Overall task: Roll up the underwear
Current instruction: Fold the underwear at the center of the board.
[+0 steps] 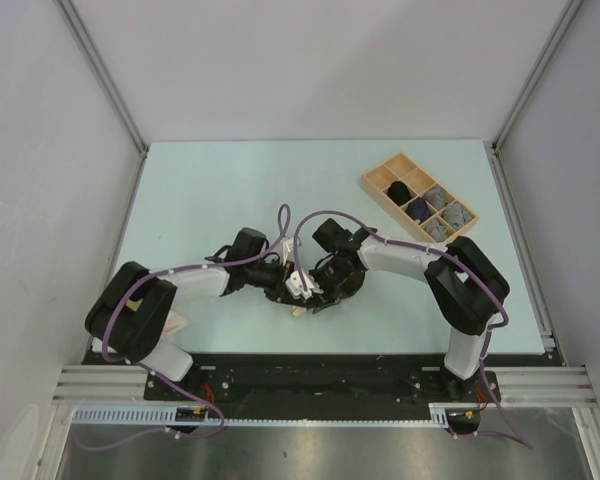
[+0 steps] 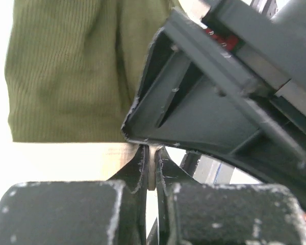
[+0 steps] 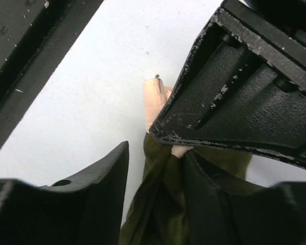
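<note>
On the pale bench (image 1: 210,190), limp, light olive-green ribbed underwear (image 2: 66,76): left gripper (image 2: 151,161) pinches its beige hem; right gripper (image 3: 155,158) straddles it, spread.

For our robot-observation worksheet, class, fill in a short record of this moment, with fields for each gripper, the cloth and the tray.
left gripper: shut on a pale cloth edge
right gripper: open, jaws either side of the olive underwear
olive underwear: mid-table, between both grippers
wooden tray: far right, rolled dark and grey pieces in its compartments
</note>
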`<state>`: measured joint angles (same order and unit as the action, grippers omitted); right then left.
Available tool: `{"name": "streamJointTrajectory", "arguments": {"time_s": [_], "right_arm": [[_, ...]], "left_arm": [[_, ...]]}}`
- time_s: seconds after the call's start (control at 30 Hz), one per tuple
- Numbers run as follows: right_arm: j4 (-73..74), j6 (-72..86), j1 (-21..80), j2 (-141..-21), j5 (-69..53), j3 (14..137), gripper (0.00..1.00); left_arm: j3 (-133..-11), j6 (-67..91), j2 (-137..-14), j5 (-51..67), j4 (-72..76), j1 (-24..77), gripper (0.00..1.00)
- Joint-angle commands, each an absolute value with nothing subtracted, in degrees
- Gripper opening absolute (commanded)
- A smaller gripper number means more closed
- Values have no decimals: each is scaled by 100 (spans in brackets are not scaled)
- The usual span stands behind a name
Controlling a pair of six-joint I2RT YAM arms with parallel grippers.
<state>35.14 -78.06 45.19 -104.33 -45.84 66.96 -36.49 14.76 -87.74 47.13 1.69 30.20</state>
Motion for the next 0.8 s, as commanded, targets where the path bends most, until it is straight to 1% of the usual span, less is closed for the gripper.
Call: {"name": "streamJointTrajectory", "arguments": {"time_s": [0.0, 0.03, 0.1, 0.13, 0.17, 0.2, 0.23, 0.3, 0.33, 0.4, 0.43, 0.5, 0.63, 0.67, 0.77], "right_arm": [[3472, -7822, 4562, -10336, -4570, 6653, 44], [3472, -7831, 4562, -10336, -4579, 6653, 37], [3524, -7857, 4570, -10345, -4570, 6653, 30], [3542, -7901, 4570, -10345, -4562, 6653, 24], [3559, -7919, 4570, -10362, -4544, 6653, 22], [3577, -7928, 4570, -10371, -4535, 6653, 17], [3595, -7945, 4570, -10380, -4518, 6662, 15], [3612, -7980, 4562, -10415, -4491, 6653, 10], [3647, -7989, 4570, -10432, -4483, 6653, 9], [3682, -8051, 4562, -10450, -4482, 6653, 6], [3691, -8077, 4553, -10468, -4491, 6653, 6], [3709, -8103, 4561, -10459, -4517, 6653, 5], [3744, -8147, 4562, -10450, -4579, 6653, 3], [3770, -8165, 4562, -10450, -4588, 6653, 2], [3814, -8200, 4553, -10424, -4614, 6653, 2]], "left_arm": [[-3586, 1600, -8613, 4922, 492, 2909, 0], [-3577, 1608, -8622, 4904, 492, 2909, 0], [-3568, 1626, -8613, 4887, 510, 2892, 3], [-3560, 1643, -8596, 4852, 510, 2892, 8], [-3551, 1652, -8561, 4834, 518, 2883, 10], [-3533, 1661, -8465, 4799, 519, 2874, 13], [-3516, 1661, -8403, 4773, 510, 2857, 22], [-3516, 1661, -8254, 4632, 466, 2839, 29], [-3507, 1661, -8070, 4519, 431, 2830, 37], [-3498, 1670, -7745, 4395, 352, 2795, 45], [-3481, 1670, -7630, 4273, 325, 2760, 52], [-3472, 1652, -7445, 4184, 211, 2716, 56], [-3454, 1626, -7049, 3675, 0, 2654, 58], [-3454, 1617, -7066, 3430, -157, 2646, 57], [-3515, 1669, -7347, 3375, -220, 2654, 48]]}}
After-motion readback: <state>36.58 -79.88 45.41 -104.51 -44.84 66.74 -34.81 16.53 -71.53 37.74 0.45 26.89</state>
